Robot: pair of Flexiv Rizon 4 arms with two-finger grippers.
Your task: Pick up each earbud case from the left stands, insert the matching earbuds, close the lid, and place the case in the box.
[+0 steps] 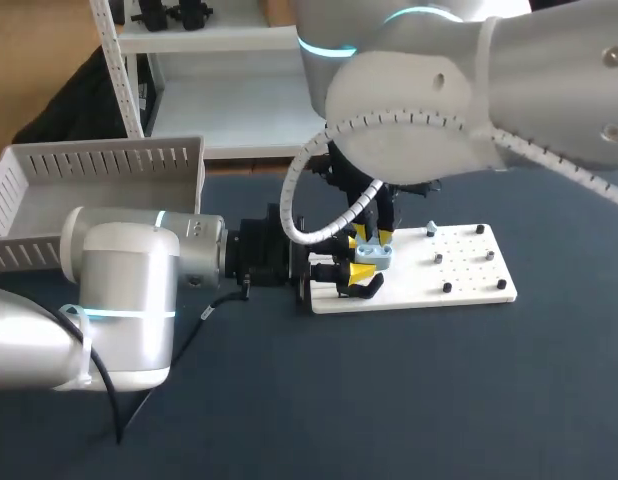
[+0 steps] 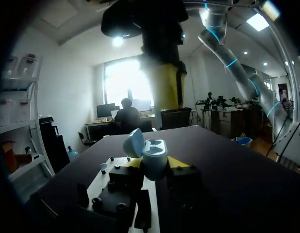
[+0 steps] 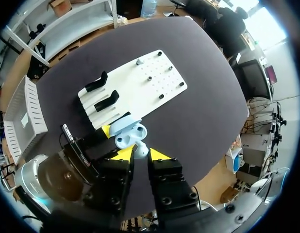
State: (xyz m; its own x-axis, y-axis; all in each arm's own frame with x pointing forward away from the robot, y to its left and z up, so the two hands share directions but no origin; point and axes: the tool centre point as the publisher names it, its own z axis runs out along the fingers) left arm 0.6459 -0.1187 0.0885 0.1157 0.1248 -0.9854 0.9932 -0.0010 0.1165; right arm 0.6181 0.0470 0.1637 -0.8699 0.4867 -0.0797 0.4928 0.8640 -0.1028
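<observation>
Left claw pinches the open light-blue earbud case, lid up. Right claw, directly above, pinches a white earbud just over its sockets.

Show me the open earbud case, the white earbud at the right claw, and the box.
earbud case (image 2: 155, 159): left wrist view, front of its body.
earbud (image 3: 141, 150): right wrist view, its white shell.
box (image 1: 109, 160): head view, slatted back wall.

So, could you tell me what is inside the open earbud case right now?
Two dark, seemingly empty sockets show in the earbud case, held by the left gripper. The right gripper holds a white earbud at its edge, covering part; the socket bottoms are hidden.
</observation>
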